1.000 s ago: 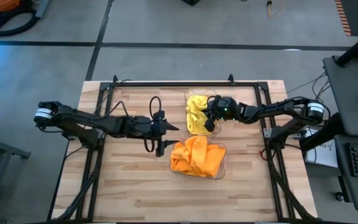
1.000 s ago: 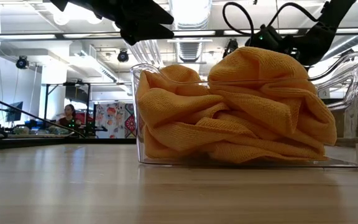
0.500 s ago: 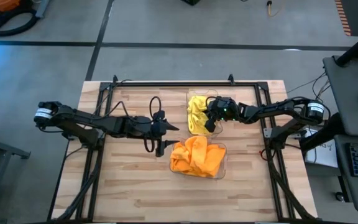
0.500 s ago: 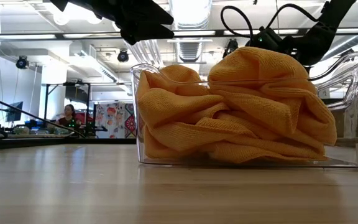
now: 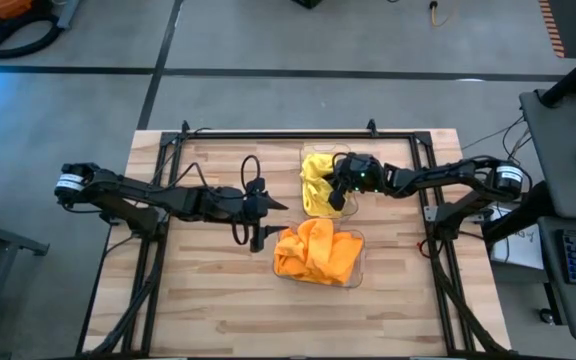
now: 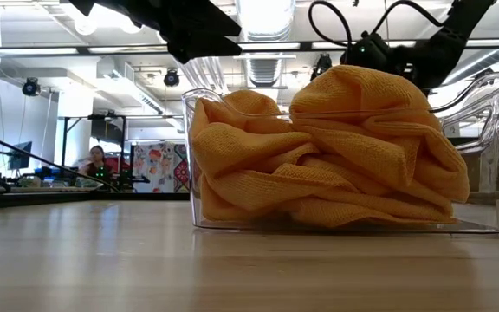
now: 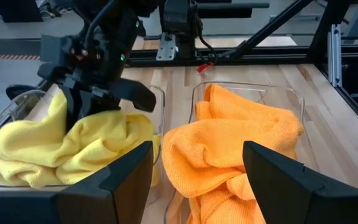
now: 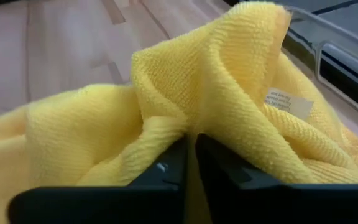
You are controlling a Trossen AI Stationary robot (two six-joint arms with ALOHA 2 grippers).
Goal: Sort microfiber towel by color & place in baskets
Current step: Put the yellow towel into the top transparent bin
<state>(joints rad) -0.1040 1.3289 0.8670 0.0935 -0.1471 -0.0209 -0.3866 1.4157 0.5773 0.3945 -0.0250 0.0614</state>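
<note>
Yellow towels (image 5: 315,178) lie bunched in the far clear basket (image 5: 305,152). Orange towels (image 5: 316,252) fill the near basket (image 5: 360,240), heaped above its wall (image 6: 492,130). My right gripper (image 5: 336,197) reaches in from the table's right over the yellow pile (image 7: 61,146) and is shut on it (image 8: 191,146). My left gripper (image 5: 271,222) hovers open just left of the two baskets, fingers spread wide (image 7: 197,149), touching nothing. In the low view only the orange basket shows; the yellow one is hidden behind it. My right gripper pinches a raised fold of a yellow towel (image 8: 194,121) between its two fingers (image 8: 166,165), at the top of the pile. It comes slanting down from the table's right. The cloth still rests on the other yellow towels in the far basket.
The two baskets stand side by side near the table's middle, with a narrow strip of wood between them (image 7: 176,99). Bare tabletop (image 5: 208,290) lies left of and in front of them. A black frame rail (image 5: 278,132) runs along the far edge.
</note>
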